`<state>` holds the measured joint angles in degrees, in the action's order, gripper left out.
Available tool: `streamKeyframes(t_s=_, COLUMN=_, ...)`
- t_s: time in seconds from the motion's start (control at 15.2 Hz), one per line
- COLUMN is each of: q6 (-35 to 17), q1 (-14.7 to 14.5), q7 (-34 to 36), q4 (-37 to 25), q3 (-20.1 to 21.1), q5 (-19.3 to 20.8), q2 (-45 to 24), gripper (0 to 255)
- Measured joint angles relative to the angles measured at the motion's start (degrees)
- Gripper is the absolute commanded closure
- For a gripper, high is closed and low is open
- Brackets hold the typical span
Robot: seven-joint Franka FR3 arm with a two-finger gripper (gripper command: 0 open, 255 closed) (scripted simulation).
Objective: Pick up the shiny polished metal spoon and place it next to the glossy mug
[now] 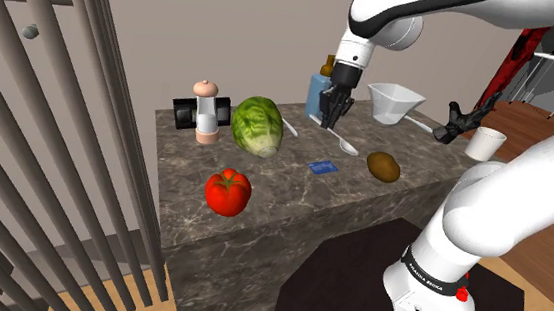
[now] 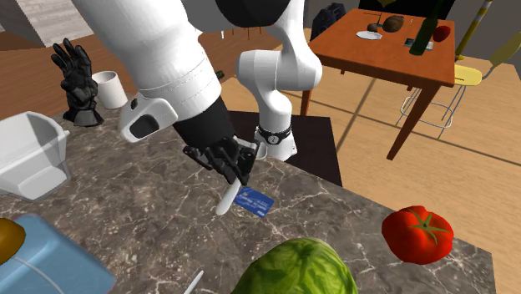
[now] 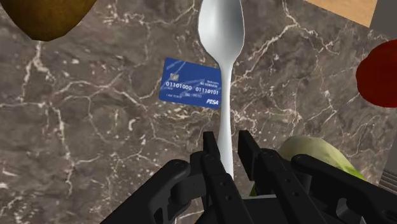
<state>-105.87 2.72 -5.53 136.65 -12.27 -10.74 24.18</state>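
One arm (image 1: pixel 502 210) is recorded rising from its stand (image 1: pixel 356 285) at the shoulder view's lower right. It is arched past that view's top edge, with the wrist turned down above the rear middle of the marble-patterned bench (image 1: pixel 282 205). The end effector (image 1: pixel 333 111) is pointed downward at a slight tilt. Its two fingers (image 3: pixel 213 159) are apart on either side of the handle of the spoon (image 3: pixel 221 38), which is not yet clasped between them. A gap between the handle and the right-hand finger is seen in the wrist view.

The spoon is rendered pale grey-white and extends straight out beyond the fingertips, bowl outermost. The bowl is seen at or just above the bench; whether it touches the surface cannot be told. A blue card (image 2: pixel 254 201) lies just beside the bowl, and in the wrist view the handle overlaps the card's edge.

A potato (image 1: pixel 383 166) is noted near the spoon toward the shoulder view's right, a lettuce (image 1: pixel 258 125) near it toward the left, and a tomato (image 1: pixel 227 191) further forward. The mug (image 1: pixel 485 143), white, stands near the bench's right end in the shoulder view, just beside a black glove (image 1: pixel 460 120) and well apart from the spoon. A white jug (image 1: pixel 394 103) stands between the end effector and the mug.
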Motion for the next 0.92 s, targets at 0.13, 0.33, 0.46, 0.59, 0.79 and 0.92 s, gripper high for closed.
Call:
streamKeyframes(t_s=0.13, q6=1.6, q1=0.0, q7=0.4, q4=-1.0, q3=0.1, q5=0.2, q2=0.6, gripper=255)
streamKeyframes(t_s=0.33, q6=3.9, q1=0.0, q7=1.0, q4=-3.0, q3=0.2, q5=0.3, q2=1.0, gripper=255)
streamKeyframes(t_s=0.46, q6=5.2, q1=-0.1, q7=1.4, q4=-4.5, q3=0.3, q5=0.2, q2=0.9, gripper=255)
streamKeyframes(t_s=0.59, q6=6.7, q1=0.0, q7=1.7, q4=-5.6, q3=0.3, q5=0.4, q2=1.3, gripper=255)
streamKeyframes(t_s=0.79, q6=9.1, q1=0.3, q7=1.6, q4=-7.5, q3=-0.1, q5=0.8, q2=1.8, gripper=255)
streamKeyframes(t_s=0.92, q6=10.2, q1=1.2, q7=-0.1, q4=-7.5, q3=-1.5, q5=1.8, q2=2.5, gripper=255)
